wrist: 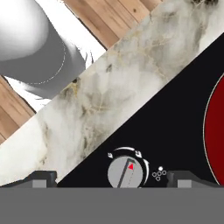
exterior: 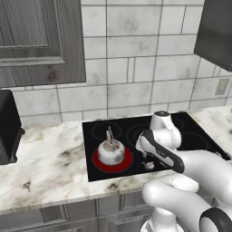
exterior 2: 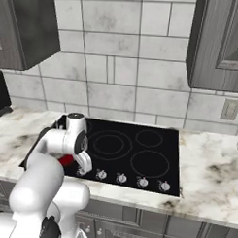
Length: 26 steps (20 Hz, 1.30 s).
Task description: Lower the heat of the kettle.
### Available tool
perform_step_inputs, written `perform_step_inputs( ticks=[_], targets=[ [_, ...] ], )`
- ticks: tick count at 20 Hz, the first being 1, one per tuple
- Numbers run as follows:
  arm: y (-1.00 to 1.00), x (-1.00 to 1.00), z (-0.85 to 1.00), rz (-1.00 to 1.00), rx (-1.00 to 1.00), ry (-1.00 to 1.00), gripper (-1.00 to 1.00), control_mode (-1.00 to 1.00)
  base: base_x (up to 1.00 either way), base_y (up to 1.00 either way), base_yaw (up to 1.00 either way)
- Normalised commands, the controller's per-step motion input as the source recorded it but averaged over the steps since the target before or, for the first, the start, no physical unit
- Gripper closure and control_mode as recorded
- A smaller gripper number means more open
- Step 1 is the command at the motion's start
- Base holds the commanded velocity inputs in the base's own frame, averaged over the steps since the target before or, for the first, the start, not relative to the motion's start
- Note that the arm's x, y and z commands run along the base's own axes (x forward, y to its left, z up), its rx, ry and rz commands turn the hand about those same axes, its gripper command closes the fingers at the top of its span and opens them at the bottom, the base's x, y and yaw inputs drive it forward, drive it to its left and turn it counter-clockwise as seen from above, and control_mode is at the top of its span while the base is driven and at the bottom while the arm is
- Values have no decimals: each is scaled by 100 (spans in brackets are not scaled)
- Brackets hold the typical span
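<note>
The squat silver kettle (exterior: 111, 152) stands on the front-left burner (exterior: 118, 166), which glows red, on the black cooktop (exterior: 190, 131). My arm reaches down over the cooktop's front edge just right of the kettle. In the hand view my gripper (wrist: 116, 180) is open, with one dark fingertip (wrist: 41, 179) on each side of a small silver stove knob (wrist: 126, 173) and apart from it. The knob's red pointer aims up and slightly right, towards a white arc mark. The red burner (wrist: 215, 131) shows at that view's right edge.
Four more knobs (exterior 2: 121, 178) line the cooktop's front edge to the right. A black appliance (exterior: 7, 127) sits on the marble counter (exterior: 50, 163) at far left. Dark cabinets (exterior 2: 221, 42) hang above. Wood floor (wrist: 109, 17) lies below the counter edge.
</note>
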Motion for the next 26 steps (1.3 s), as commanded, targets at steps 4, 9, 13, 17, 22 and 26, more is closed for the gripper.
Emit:
perform_step_inputs(
  ticks=[4, 9, 13, 17, 22, 26],
  targets=[
    [0, 5, -23, 0, 0, 0, -100, -100, 0, 0, 0],
    [0, 1, -22, 0, 0, 0, -100, -100, 0, 0, 0],
    [0, 9, -23, 0, 0, -1, -100, -100, 0, 0, 0],
    [0, 0, -27, 0, 0, -1, -100, -100, 0, 0, 0],
    [0, -1, -25, 0, 0, -2, -100, -100, 0, 0, 0],
    [2, -7, -14, 0, 0, -4, -100, -100, 0, 0, 0]
  ],
)
